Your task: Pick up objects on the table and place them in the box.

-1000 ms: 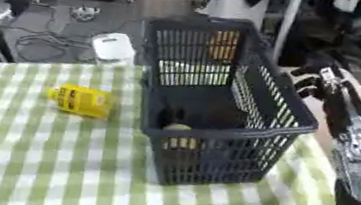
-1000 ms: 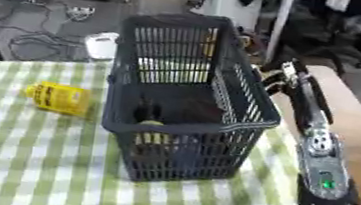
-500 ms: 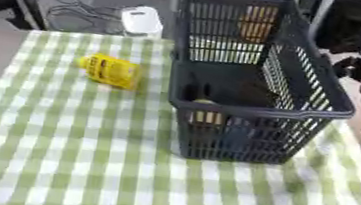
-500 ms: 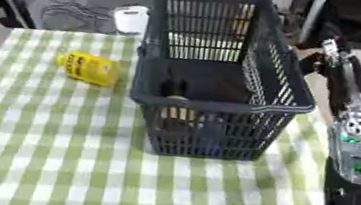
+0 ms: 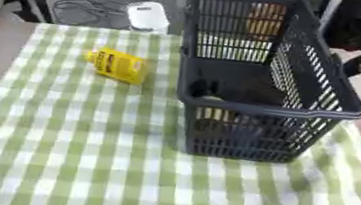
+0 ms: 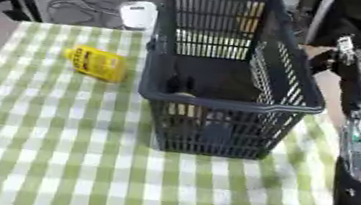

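View: we are looking down on a worktop (image 5: 80,151) covered in a green and white checked cloth.
Change: the whole picture is shifting compared with a moment ago, so our head is turning; the things on the cloth are not moving.
Right hand (image 6: 336,58): it is hanging at about 2 o'clock, beside the basket's right wall, dark and partly hidden; we cannot tell whether its fingers are straight or curled.
Left hand: it is partly showing at the left edge of the left eye view.
Box: a dark slatted basket (image 5: 315,111) is standing at the centre right, holding dark shapes on its floor that we cannot make out.
Thing to pick: a yellow bottle (image 5: 117,64) is lying on its side at about 10 o'clock, well apart from the basket's left wall.
Meaning: we judge the bottle is the piece left to collect.
Around: a white object (image 5: 147,16) is sitting beyond the far edge at 11 o'clock, with cables on the floor.
In the way: the basket is standing between our right hand and the bottle.
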